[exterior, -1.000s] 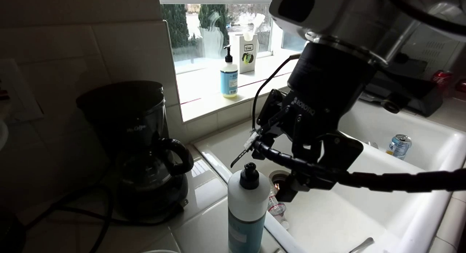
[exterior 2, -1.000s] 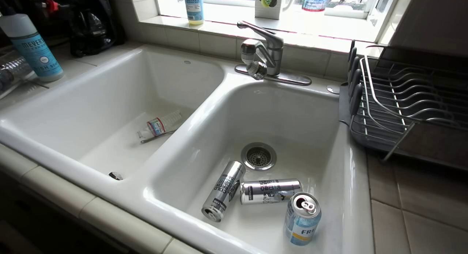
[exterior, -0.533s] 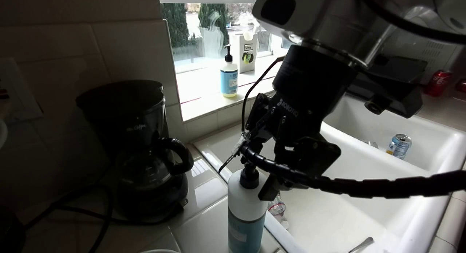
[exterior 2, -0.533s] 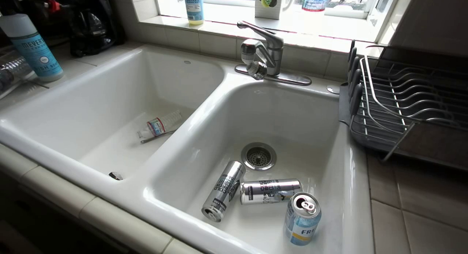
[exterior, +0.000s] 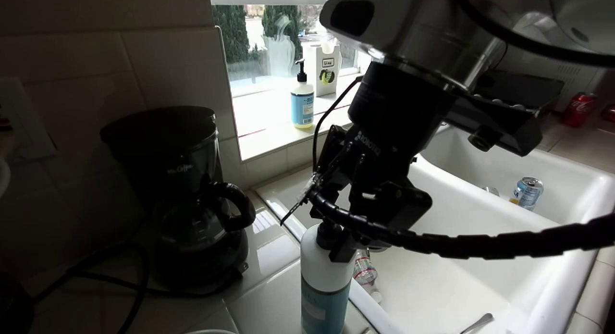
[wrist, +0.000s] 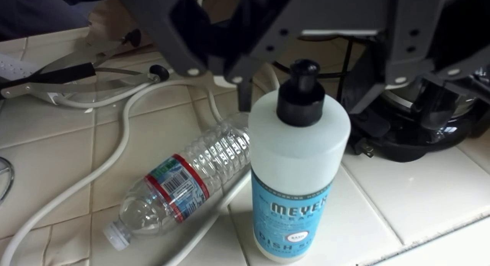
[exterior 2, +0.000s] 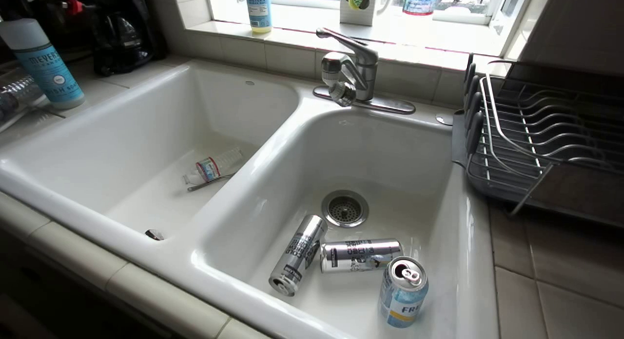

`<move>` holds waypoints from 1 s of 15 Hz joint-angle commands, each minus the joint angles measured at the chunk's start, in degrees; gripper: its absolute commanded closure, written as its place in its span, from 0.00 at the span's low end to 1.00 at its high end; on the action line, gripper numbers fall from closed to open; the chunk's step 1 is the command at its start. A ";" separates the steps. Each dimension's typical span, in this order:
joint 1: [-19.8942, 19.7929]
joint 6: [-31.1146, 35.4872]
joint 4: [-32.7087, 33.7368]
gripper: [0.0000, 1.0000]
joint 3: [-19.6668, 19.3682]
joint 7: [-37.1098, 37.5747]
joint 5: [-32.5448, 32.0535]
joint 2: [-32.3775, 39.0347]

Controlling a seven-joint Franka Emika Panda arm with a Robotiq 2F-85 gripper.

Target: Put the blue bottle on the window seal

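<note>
Beside the sink point(exterior 2: 253, 178), a grasp lined up but not made

Wrist view: the gripper point(wrist: 303, 104) is parted wide and has hold of nothing, its fingers point(wrist: 245, 97) to either side of the black cap point(wrist: 300, 105) of the blue bottle point(wrist: 293, 212), which stands upright on the tiled counter point(wrist: 352, 235). Centring looks good. I'd come lower, so the squeeze takes the white shoulder point(wrist: 298, 147); held by the cap alone, the load may swing. Whether the gap would clear that shoulder, I cannot tell. A water bottle point(wrist: 178, 187) lies just beside; don't drift that way.

In an exterior view, with the window seal point(exterior: 266, 142) behind, the gripper leans well over. Level it before lowering, or one finger may land early and topple something so tall. The window seal bears a pump bottle point(exterior: 302, 104) and a carton point(exterior: 326, 67); aim for its end by the coffee maker point(exterior: 168, 142).

In an exterior view, that end lies well apart from the faucet point(exterior 2: 368, 70). Lift well up, then carry upright past the sink's corner.
</note>
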 commanded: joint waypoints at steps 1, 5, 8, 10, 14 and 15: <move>-0.88 -0.56 0.78 0.35 1.36 2.63 -2.26 0.44; -0.76 -0.70 0.57 0.47 1.74 3.29 -2.53 0.21; -0.83 -0.99 0.11 0.53 1.89 4.09 -2.73 -0.71; -0.89 -1.08 -0.07 0.50 1.84 4.44 -2.77 -1.05; -1.07 -1.24 -0.52 0.27 1.70 5.54 -3.09 -1.59; -1.14 -1.29 -0.64 0.28 1.67 5.78 -3.17 -1.73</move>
